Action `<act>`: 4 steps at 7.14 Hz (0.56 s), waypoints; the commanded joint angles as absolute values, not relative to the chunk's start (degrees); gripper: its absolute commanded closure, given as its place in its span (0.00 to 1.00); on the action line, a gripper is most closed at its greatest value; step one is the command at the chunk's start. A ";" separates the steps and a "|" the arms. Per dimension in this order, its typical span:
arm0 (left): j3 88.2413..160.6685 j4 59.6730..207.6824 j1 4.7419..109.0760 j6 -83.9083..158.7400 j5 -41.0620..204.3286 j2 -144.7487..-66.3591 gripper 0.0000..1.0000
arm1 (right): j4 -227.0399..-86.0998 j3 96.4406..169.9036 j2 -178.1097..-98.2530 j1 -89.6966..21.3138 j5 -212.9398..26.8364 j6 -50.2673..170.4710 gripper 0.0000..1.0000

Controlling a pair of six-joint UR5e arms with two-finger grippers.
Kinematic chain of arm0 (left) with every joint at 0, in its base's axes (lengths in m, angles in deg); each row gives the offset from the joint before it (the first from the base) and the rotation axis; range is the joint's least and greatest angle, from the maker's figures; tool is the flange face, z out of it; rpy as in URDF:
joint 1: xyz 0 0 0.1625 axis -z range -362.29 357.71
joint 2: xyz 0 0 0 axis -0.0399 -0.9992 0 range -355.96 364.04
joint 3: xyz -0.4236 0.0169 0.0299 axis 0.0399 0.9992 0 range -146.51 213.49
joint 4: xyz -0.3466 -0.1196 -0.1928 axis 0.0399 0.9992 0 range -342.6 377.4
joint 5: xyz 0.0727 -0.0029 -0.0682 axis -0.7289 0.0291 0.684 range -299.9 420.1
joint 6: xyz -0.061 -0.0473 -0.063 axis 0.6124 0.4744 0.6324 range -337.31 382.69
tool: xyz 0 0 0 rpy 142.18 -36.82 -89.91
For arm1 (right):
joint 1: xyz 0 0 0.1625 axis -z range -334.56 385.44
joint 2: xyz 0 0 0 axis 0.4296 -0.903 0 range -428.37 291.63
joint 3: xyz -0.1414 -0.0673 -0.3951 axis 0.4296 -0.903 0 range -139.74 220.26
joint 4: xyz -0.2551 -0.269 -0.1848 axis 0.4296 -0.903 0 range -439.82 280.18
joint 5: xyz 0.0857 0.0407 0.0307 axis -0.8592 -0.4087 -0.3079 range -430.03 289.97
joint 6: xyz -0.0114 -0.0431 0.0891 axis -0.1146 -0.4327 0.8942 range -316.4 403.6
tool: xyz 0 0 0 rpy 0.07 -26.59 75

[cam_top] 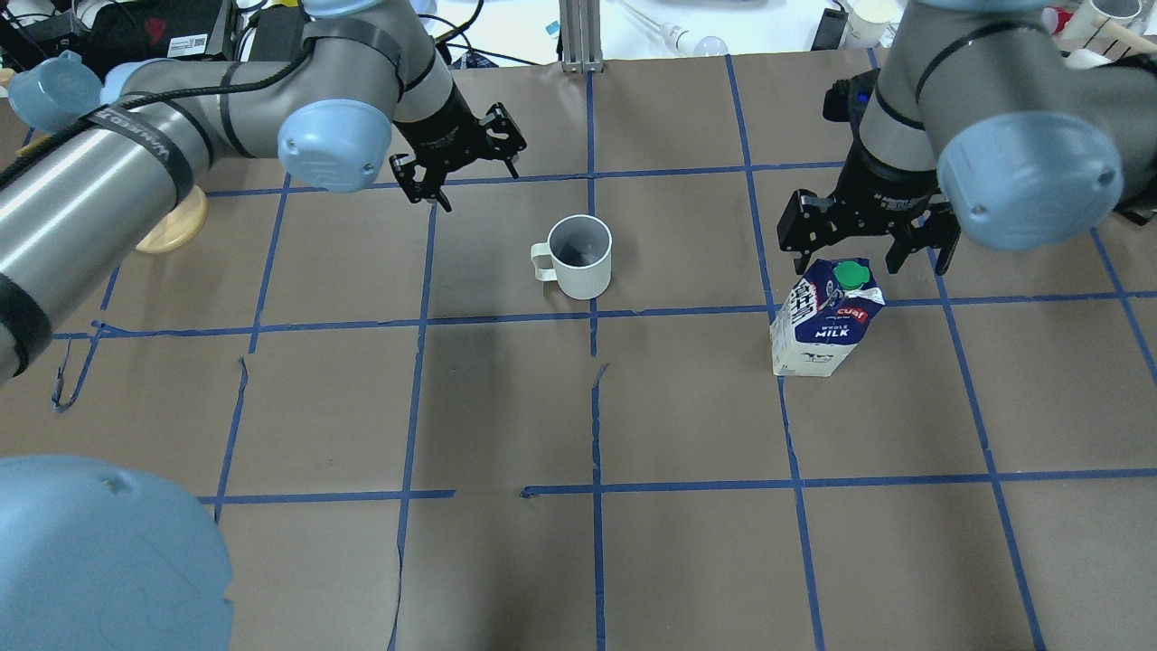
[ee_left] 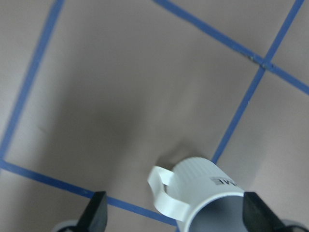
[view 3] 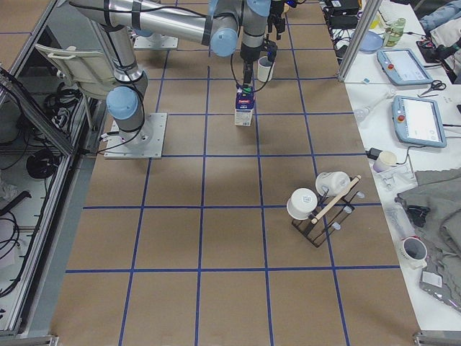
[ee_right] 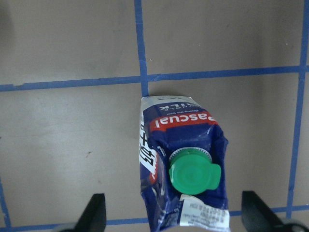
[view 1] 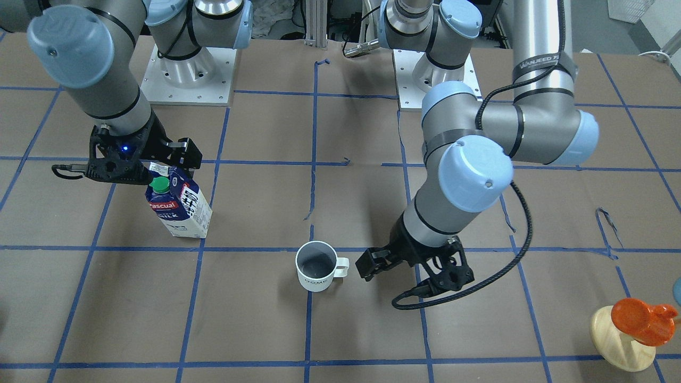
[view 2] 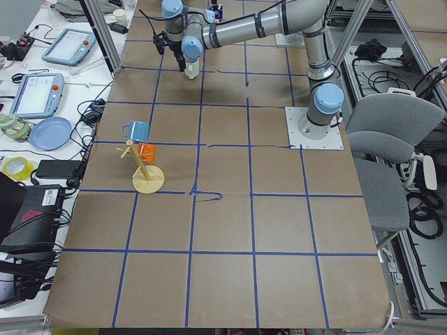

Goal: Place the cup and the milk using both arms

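**Both grippers open, cup and milk standing on the table**

Brown paper with a grid of blue tape lines (cam_top: 597, 407) covers the table (cam_top: 506, 561), which fills almost all of the overhead view.

The left arm (cam_top: 136, 172) comes in from the left and the right arm (cam_top: 994, 117) from the right. Both are bent down towards the surface.

The right gripper (cam_top: 868, 253) hangs just above the milk (cam_top: 827, 325). Its two fingers are spread wide, one at each side of the carton's top, and they do not touch it. The milk stands upright on the right part of the table, beside a blue line, with its green cap (cam_top: 848, 274) on top.

The left gripper (cam_top: 463, 167) is also spread open and holds nothing. It is near the handle side of the cup (cam_top: 583, 262), but apart from it. The cup stands upright close to the middle line of the table, handle to the left, well apart from the milk.

At the far left, a wooden stand (view 1: 620, 340) carries an orange cup (view 1: 641, 319).
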State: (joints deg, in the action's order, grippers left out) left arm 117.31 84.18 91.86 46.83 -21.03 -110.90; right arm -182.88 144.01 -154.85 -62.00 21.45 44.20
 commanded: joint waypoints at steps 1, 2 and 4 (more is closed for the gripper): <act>117.16 88.47 86.68 37.31 -23.57 -106.20 0.00 | -188.89 149.42 -154.60 -61.05 21.38 43.78 0.10; 117.77 91.90 85.09 33.62 -23.66 -103.48 0.00 | -188.81 149.34 -154.68 -60.96 21.46 43.69 0.37; 117.33 96.49 83.06 29.28 -23.75 -97.94 0.00 | -188.63 148.73 -154.77 -60.96 20.94 43.78 0.81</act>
State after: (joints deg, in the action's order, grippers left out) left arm 117.33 94.05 84.32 31.69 -23.66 -101.57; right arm -188.63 148.99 -154.73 -60.99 21.27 43.72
